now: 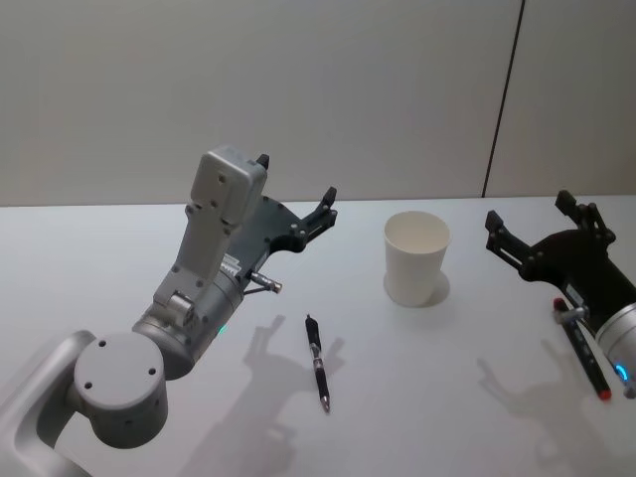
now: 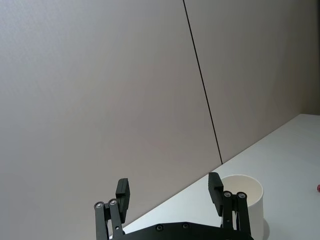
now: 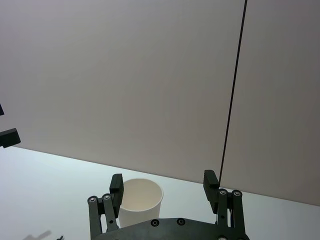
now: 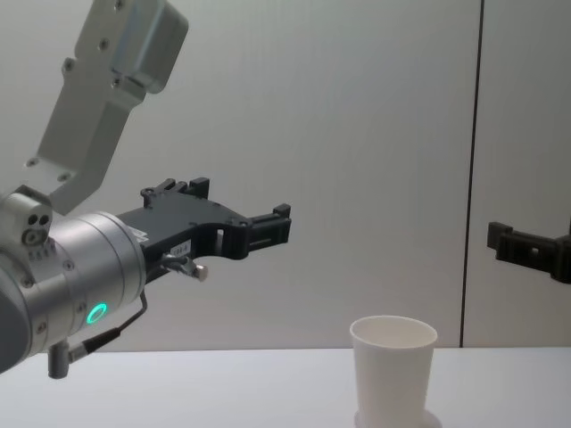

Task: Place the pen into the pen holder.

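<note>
White table (image 1: 99,258), grey wall. The red-tipped pen (image 1: 586,363) lies near the right edge under the right gripper (image 1: 529,211), jaws released. The left gripper (image 1: 295,179), also released, hovers mid-table. Best to pinch mid-barrel, then lift toward the cup (image 1: 415,260).

Left arm (image 1: 214,258): rises from lower left, big grey joint close to body, forearm angled up and forward, green ring light lit at wrist. Left gripper (image 1: 295,179): raised high, pointing forward and a little toward right side, fingers (image 2: 123,191) spread wide, nothing between them.

Right arm (image 1: 621,338): enters from right edge, wrist lower than left one. Right gripper (image 1: 528,211): aimed forward and inward, fingers (image 3: 210,181) spread wide, empty.

Two grippers well apart, both in air.
</note>
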Controlling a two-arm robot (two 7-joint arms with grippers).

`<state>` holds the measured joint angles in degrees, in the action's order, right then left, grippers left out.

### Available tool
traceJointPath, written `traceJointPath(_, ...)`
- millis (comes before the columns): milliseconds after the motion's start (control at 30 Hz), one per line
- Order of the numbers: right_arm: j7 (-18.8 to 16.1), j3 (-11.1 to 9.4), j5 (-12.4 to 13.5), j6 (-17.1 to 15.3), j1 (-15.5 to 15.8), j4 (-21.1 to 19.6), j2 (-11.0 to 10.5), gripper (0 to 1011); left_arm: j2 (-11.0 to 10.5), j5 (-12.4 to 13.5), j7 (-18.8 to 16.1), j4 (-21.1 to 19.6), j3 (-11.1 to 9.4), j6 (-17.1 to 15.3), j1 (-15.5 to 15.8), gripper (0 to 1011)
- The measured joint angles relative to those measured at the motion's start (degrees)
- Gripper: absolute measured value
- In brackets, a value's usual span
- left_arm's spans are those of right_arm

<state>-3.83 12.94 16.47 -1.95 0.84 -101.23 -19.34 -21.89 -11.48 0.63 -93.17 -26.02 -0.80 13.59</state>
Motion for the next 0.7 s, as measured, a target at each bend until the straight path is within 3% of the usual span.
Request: traceJointPath(700, 0.0, 0.0, 0.0, 0.0, 0.0, 0.0, 0.0, 1002, 0.0, 0.0, 0.0, 0.0, 0.0, 0.0, 0.0, 1000)
